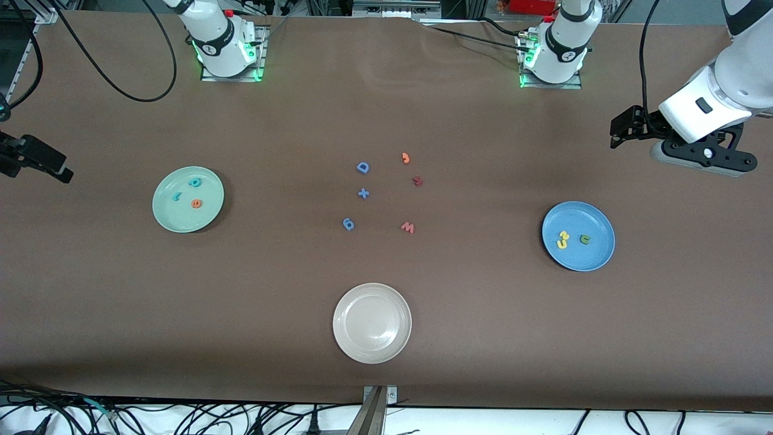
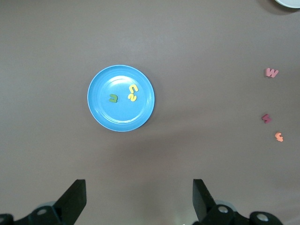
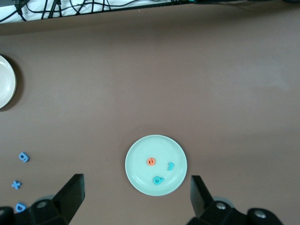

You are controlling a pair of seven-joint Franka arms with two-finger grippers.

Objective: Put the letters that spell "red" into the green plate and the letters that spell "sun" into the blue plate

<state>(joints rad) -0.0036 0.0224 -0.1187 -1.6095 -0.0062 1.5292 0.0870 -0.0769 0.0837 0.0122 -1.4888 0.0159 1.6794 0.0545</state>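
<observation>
The left gripper [image 2: 138,201] hangs in the air with its jaws spread wide and nothing between them, up at the left arm's end of the table. The blue plate [image 1: 598,257] lies on the table well apart from those jaws, nearer the front camera than the gripper. In it lie a yellow "s" [image 1: 562,243] with a yellow arch letter [image 1: 565,235] touching it, and a green arch letter [image 1: 584,240] just beside them.

The right gripper [image 3: 136,201] is likewise spread wide and empty, raised at the right arm's end of the table. The green plate [image 1: 172,217] lies close by its jaws in the right wrist view and holds an orange "e" [image 1: 196,203], a teal "d" [image 1: 194,181] and a teal "r" [image 1: 177,196], each apart from the others.

Between the plates, mid-table, the loose letters read: a blue "D" [image 1: 362,167], a blue "x" [image 1: 363,193], a blue "g" [image 1: 348,224], a red "w" [image 1: 408,227], a dark red "s" [image 1: 417,180] and an orange piece [image 1: 406,158] I cannot read. A cream-white plate [image 1: 356,344] sits nearest the front camera.
</observation>
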